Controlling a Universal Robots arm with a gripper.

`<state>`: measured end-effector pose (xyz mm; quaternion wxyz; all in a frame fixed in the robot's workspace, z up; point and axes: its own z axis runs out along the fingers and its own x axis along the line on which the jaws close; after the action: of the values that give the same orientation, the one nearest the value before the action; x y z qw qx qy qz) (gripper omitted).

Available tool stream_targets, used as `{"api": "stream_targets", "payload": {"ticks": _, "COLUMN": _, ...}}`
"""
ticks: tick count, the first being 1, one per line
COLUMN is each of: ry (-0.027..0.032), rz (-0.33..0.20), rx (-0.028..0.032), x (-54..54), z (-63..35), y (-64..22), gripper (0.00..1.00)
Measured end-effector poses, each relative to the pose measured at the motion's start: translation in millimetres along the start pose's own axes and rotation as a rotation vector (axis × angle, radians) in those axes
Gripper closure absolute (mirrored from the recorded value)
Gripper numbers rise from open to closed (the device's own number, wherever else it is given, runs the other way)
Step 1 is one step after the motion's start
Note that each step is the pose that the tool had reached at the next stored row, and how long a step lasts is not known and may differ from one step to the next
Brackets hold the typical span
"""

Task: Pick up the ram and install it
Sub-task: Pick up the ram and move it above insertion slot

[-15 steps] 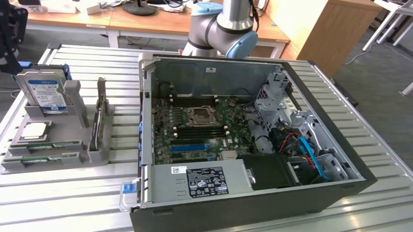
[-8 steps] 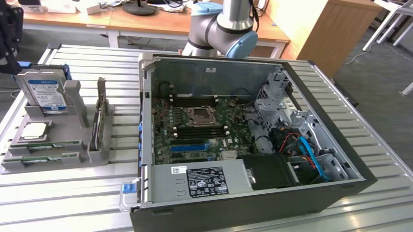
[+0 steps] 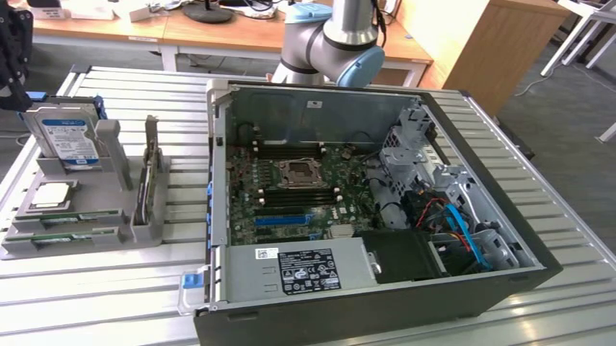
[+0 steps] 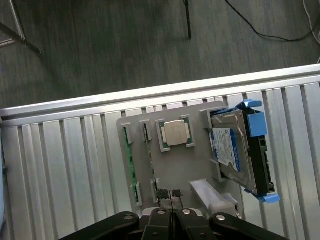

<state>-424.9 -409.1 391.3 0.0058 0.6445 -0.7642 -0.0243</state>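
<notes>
The ram [image 4: 131, 165] is a thin green stick standing on edge in a slot of the grey holder [image 4: 170, 170]. In the exterior view the ram [image 3: 72, 217] lies along the holder's front, at the exterior view's left of the open computer case [image 3: 376, 216]. My gripper [image 4: 170, 212] hangs above the holder's edge with its black fingertips [image 4: 161, 194] pressed together and nothing between them. It is shut and apart from the ram. A dark part of the arm's end [image 3: 11, 65] shows at the left edge of the exterior view, above the holder.
The holder also carries a silver hard drive [image 4: 235, 150] with a blue frame and a square processor chip [image 4: 176, 133]. The motherboard [image 3: 298, 187] lies open inside the case. Everything stands on a slatted metal table [image 3: 97, 288]; the arm's base [image 3: 332, 43] rises behind the case.
</notes>
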Motion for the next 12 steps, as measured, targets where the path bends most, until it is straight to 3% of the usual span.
{"api": "stream_targets", "payload": {"ticks": 12, "ry": 0.0061, "rz": -0.135, "rx": -0.0030, "x": 0.0, "z": 0.1, "y": 0.0, "gripper": 0.89}}
